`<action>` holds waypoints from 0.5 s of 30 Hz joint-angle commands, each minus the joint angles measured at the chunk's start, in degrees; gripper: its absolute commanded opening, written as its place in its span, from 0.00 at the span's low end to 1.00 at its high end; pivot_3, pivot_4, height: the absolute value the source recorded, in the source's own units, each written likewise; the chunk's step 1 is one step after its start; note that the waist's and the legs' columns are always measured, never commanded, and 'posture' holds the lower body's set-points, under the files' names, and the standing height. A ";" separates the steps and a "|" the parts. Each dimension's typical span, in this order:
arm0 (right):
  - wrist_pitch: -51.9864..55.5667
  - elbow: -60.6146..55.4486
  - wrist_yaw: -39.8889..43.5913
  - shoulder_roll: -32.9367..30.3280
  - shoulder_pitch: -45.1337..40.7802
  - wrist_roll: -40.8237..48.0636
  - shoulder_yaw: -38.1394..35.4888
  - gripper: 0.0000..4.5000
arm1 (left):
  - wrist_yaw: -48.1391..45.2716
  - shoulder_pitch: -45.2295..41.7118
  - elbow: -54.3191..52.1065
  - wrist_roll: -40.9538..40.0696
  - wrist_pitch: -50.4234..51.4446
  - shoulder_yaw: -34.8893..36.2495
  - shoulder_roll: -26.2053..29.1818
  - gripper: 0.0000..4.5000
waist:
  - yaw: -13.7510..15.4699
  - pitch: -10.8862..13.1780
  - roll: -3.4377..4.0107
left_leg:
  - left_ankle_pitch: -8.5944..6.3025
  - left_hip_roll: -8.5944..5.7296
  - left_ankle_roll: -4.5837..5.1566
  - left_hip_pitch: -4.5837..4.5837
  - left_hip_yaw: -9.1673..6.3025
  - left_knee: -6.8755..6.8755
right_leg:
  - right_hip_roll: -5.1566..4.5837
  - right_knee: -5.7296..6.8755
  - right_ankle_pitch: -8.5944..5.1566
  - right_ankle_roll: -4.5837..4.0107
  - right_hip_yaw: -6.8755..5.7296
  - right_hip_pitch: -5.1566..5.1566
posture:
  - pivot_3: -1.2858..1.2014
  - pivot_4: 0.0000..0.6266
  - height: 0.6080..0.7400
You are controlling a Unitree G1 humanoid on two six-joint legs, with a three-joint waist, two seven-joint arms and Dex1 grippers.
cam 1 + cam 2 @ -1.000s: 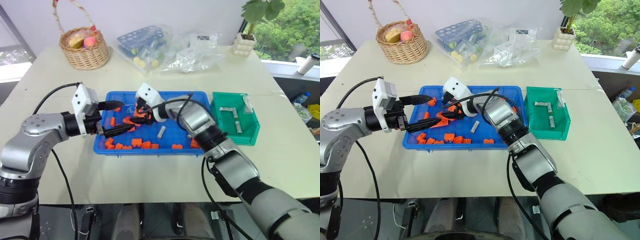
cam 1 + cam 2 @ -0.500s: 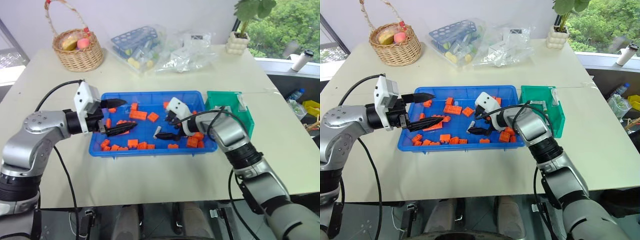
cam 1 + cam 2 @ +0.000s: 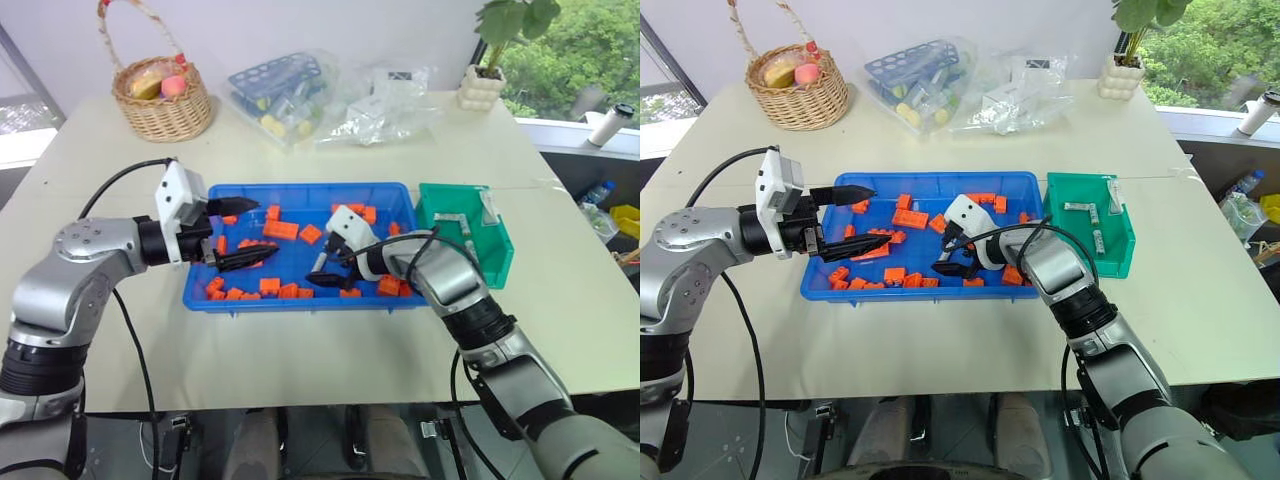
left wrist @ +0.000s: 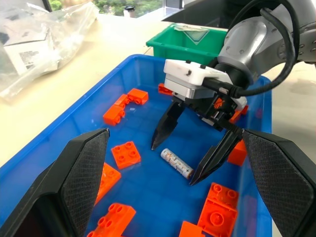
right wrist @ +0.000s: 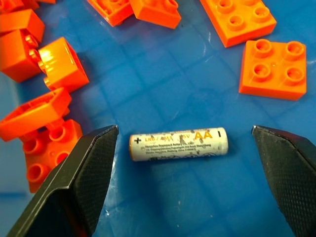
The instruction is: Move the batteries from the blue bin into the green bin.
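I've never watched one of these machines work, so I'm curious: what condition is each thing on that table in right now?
right gripper: jaws open, straddling a battery, not closed on it.
left gripper: jaws open, empty, over the blue bin's left end.
battery: lying flat on the blue bin's floor, loose.
blue bin: holds scattered orange bricks and this battery.
green bin: upright, several batteries inside.
wicker basket: upright, holding fruit.

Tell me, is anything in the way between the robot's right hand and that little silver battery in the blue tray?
Nothing visible is. The right hand is open, one finger on each side of the small silver cylindrical battery, with bare floor of the wide blue plastic tray around it. The orange toy bricks lie off to the sides.
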 commanded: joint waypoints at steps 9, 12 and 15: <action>4.94 -5.60 0.28 -2.83 -1.12 3.76 -7.07 0.50 | -4.17 -0.36 -1.57 -0.44 -0.40 -1.11 0.61 1.00 | 0.21 0.00 0.00 | 0.00 0.00 0.00 -0.01 0.00 0.02 | -0.01 0.00 0.00 0.00 0.00 0.01 | 0.52 0.24 0.97; 10.09 -9.00 -0.47 -6.81 -4.15 7.13 -15.48 0.50 | -6.08 -0.21 -1.71 -0.40 -0.72 -2.10 0.97 1.00 | 0.26 0.01 0.01 | 0.00 0.00 0.00 -0.03 0.00 0.03 | -0.01 -0.01 0.00 0.00 0.00 0.01 | 0.52 0.24 0.97; 14.94 -9.65 -1.17 -12.74 -6.01 9.90 -24.19 0.50 | -7.86 0.29 -1.04 0.45 -1.82 -2.72 1.30 1.00 | 0.33 0.03 0.04 | 0.00 -0.01 0.00 -0.06 0.01 0.03 | -0.03 -0.01 0.00 0.00 0.00 -0.03 | 0.52 0.24 0.97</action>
